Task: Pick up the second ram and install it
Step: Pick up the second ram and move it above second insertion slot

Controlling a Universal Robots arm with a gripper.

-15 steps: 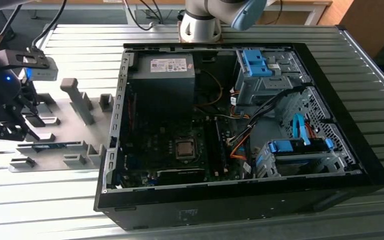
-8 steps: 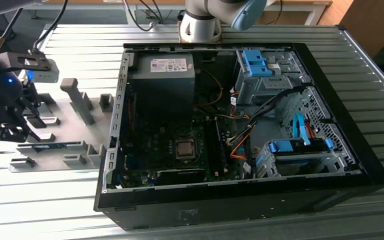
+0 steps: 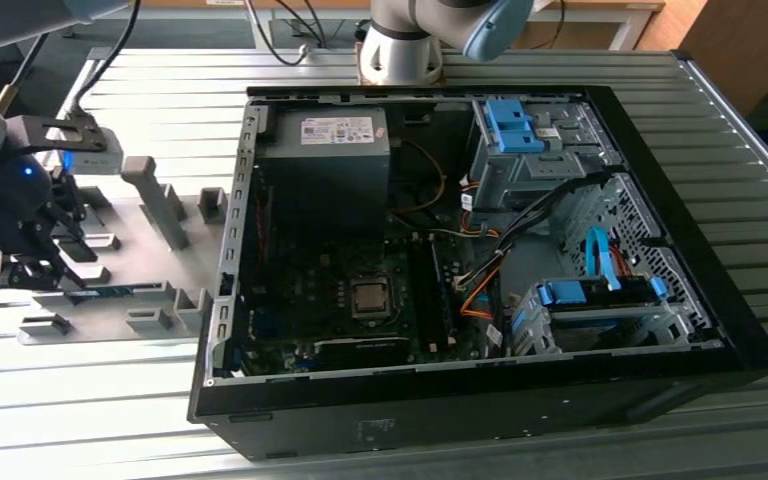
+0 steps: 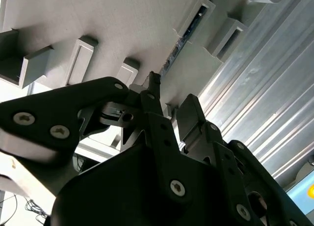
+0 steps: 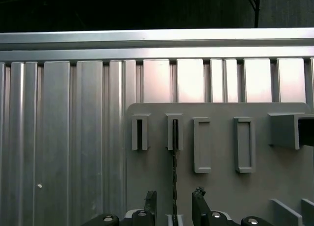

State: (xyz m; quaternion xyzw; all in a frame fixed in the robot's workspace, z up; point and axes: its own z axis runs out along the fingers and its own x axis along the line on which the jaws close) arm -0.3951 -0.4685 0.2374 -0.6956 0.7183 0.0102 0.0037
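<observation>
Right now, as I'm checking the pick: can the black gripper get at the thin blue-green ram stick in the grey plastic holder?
Likely yes: in the first wrist view the open black gripper straddles the thin blue-green ram stick standing edge-up in its grey plastic holder, with nothing between them.

**Bare metal, matt plastic**

We see a bench (image 3: 104,420) of ribbed bare metal, smooth with a soft sheen. At nine o'clock of the case (image 3: 491,415) in the exterior view lies a holder plate (image 3: 124,250) of matt grey plastic. The case looks black-painted, its inner cage (image 3: 624,215) bare grey metal, its clips (image 3: 511,125) glossy blue plastic. The pincer (image 4: 171,96) is matt black with bright metal screws (image 4: 177,188).
</observation>
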